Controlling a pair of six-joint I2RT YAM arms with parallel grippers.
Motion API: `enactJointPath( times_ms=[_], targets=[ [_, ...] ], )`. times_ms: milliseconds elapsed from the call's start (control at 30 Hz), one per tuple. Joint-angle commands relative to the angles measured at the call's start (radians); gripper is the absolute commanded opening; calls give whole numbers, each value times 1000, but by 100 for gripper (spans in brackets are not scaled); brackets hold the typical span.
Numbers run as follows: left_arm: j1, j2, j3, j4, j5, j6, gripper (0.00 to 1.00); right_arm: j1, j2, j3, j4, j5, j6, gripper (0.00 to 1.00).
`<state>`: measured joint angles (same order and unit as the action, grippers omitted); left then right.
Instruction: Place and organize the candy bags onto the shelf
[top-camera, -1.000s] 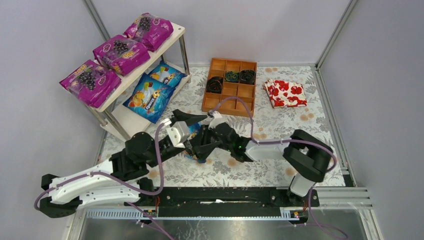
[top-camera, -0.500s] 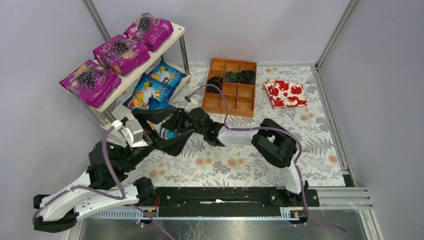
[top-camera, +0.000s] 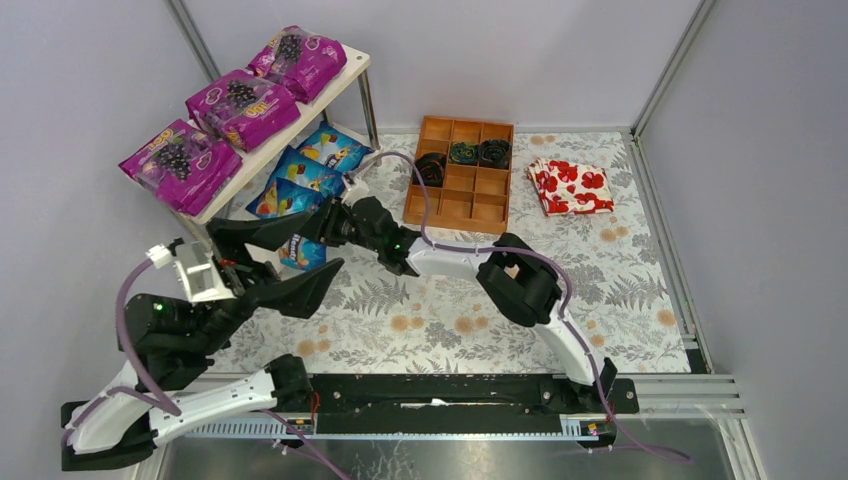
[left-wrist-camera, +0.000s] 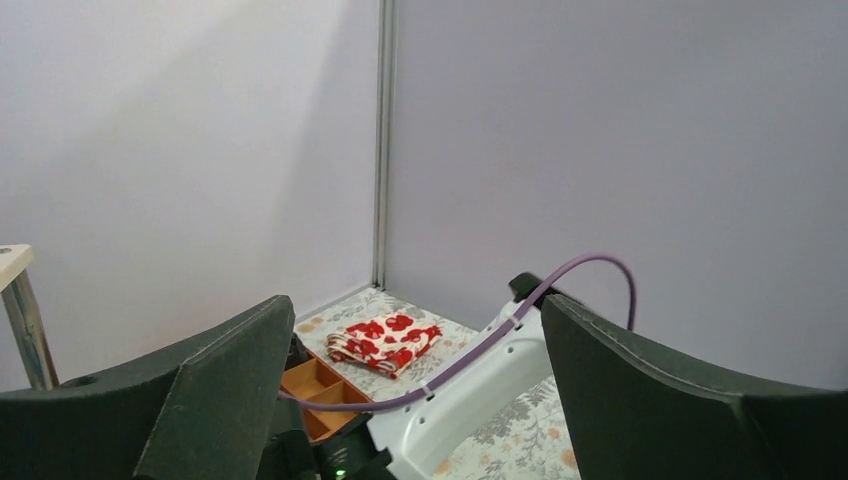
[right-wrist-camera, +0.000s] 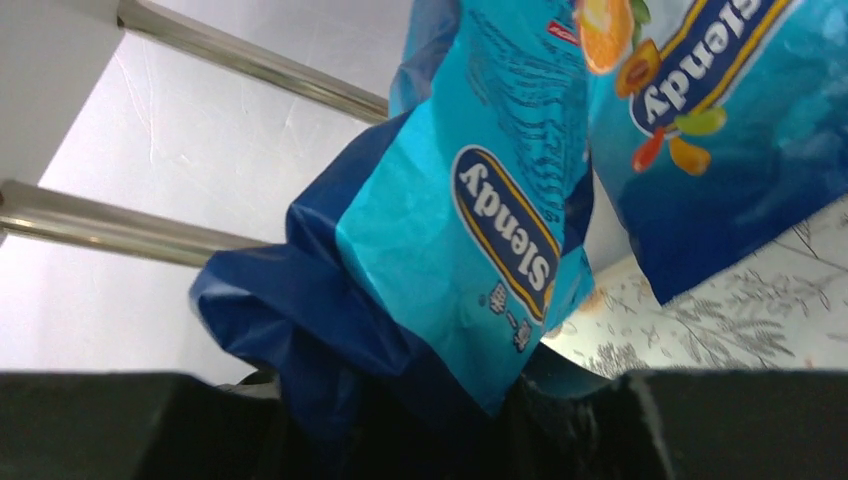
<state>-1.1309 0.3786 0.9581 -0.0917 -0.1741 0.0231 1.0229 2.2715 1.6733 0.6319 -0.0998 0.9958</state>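
The right gripper (top-camera: 322, 232) is clamped on one end of a blue candy bag (right-wrist-camera: 470, 250), holding it out at the near end of the lower tier of the shelf (top-camera: 345, 75). Two other blue bags (top-camera: 335, 150) lie on that tier (three purple bags (top-camera: 243, 105) fill the top board, so sorting by colour seems the plan). Whether the held bag already rests on the board is hard to tell. The left gripper (left-wrist-camera: 415, 305) hangs spread wide and empty, off to the side, probably to leave the way clear.
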Motion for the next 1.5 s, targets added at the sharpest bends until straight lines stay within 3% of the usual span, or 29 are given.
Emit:
enactJointPath(
  times_ms=[0, 133, 400, 867, 1100, 1200, 1300, 1400, 1467],
  targets=[
    [3, -37, 40, -12, -26, -49, 99, 2, 43, 260, 142, 4, 24, 0],
    [3, -47, 36, -25, 20, -42, 99, 14, 158, 467, 64, -13, 11, 0],
    [3, -60, 35, -51, 56, -66, 99, 43, 172, 522, 65, 60, -45, 0],
    [3, -95, 15, -35, 53, -68, 99, 54, 482, 929, -11, 127, -58, 3],
    [3, -80, -9, 2, 57, -66, 99, 66, 492, 924, -88, 122, -79, 6],
    [3, -65, -10, 4, 63, -72, 99, 65, 472, 911, -118, 126, -81, 22],
    [3, -53, -10, 4, 63, -74, 99, 65, 417, 862, -158, 131, -106, 30],
    [3, -46, -12, 4, 56, -75, 99, 64, 347, 806, -236, 150, -138, 50],
    [3, -43, -16, 4, 53, -78, 99, 62, 306, 773, -282, 149, -163, 56]
  ],
)
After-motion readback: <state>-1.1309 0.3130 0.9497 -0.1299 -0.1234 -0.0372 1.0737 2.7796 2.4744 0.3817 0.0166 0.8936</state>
